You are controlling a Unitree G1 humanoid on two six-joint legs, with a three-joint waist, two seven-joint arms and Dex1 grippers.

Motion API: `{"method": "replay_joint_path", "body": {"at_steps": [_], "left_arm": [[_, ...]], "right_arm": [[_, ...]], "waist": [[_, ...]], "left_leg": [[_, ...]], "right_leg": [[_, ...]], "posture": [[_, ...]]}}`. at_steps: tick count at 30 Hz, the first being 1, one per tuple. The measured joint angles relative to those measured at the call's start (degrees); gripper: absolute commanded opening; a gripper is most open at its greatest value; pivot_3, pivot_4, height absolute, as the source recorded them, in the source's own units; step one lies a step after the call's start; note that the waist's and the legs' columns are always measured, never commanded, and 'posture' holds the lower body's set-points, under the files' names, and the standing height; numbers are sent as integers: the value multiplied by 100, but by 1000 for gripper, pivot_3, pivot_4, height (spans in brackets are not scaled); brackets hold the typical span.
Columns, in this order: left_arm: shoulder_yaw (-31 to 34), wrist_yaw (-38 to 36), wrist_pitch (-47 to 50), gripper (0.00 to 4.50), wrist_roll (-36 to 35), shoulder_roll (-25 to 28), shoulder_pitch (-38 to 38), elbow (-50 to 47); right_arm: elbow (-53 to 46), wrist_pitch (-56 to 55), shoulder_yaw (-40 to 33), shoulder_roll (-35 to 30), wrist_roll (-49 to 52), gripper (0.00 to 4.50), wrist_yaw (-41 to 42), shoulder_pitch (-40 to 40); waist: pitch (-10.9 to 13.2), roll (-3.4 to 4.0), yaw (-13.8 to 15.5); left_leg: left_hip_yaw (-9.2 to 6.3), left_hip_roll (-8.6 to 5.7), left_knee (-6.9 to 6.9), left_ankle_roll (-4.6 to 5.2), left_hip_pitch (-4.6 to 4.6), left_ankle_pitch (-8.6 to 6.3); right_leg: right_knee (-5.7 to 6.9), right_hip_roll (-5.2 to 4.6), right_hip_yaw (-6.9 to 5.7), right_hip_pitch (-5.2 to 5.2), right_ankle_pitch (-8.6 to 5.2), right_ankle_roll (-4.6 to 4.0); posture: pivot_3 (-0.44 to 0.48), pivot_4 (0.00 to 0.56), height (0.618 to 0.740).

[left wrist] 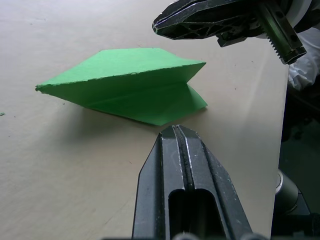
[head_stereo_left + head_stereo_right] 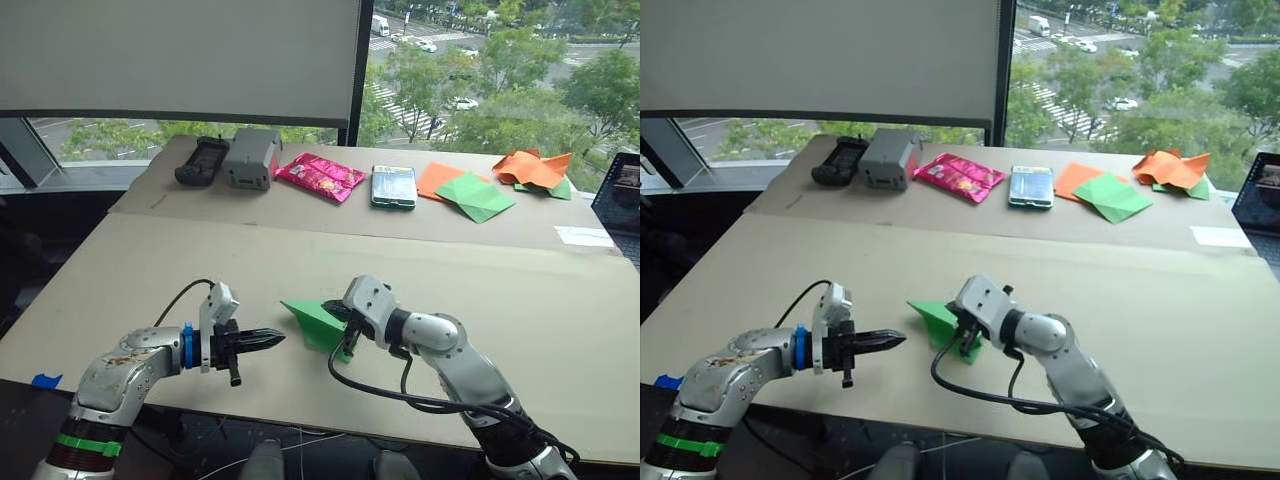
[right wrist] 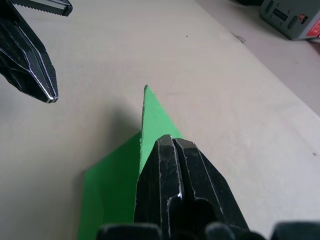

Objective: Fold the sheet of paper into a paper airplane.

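The sheet of paper [image 2: 315, 322] is bright green and folded into a pointed wedge like a paper airplane. It lies near the front of the tan table [image 2: 520, 300] with its nose pointing to my left and one flap raised. My right gripper [image 2: 338, 316] is shut and sits just over the wedge's wide rear end; in the left wrist view the right gripper [image 1: 156, 26] hangs a little above the paper [image 1: 130, 82]. My left gripper [image 2: 278, 339] is shut and empty, level with the table, its tip just short of the wedge's near side.
On the back table stand a black device [image 2: 202, 160], a grey box [image 2: 250, 158], a pink packet [image 2: 320, 176], a small flat box with a clear lid, flat orange paper [image 2: 436, 178], a paler green folded paper [image 2: 476, 197] and crumpled orange paper [image 2: 530, 168]. A laptop [image 2: 622, 190] is at the far right.
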Motion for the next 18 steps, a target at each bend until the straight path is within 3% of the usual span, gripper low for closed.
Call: {"method": "replay_joint_path", "body": {"at_steps": [14, 18], "left_arm": [[1, 72, -3, 0, -47, -1, 20, -115], [10, 131, 100, 0, -154, -166, -294, -63]], "right_arm": [[-94, 329, 432, -78, -84, 32, -15, 211], [-95, 348, 428, -69, -81, 32, -45, 227]], "waist": [[1, 3, -3], [1, 2, 26]], "left_leg": [[0, 1, -2, -2, -6, -2], [0, 1, -1, -1, -9, -1]], "right_leg": [[-5, -1, 1, -20, -2, -1], [-4, -1, 1, -19, -2, -1]], "posture": [[0, 150, 713], [0, 150, 713]]}}
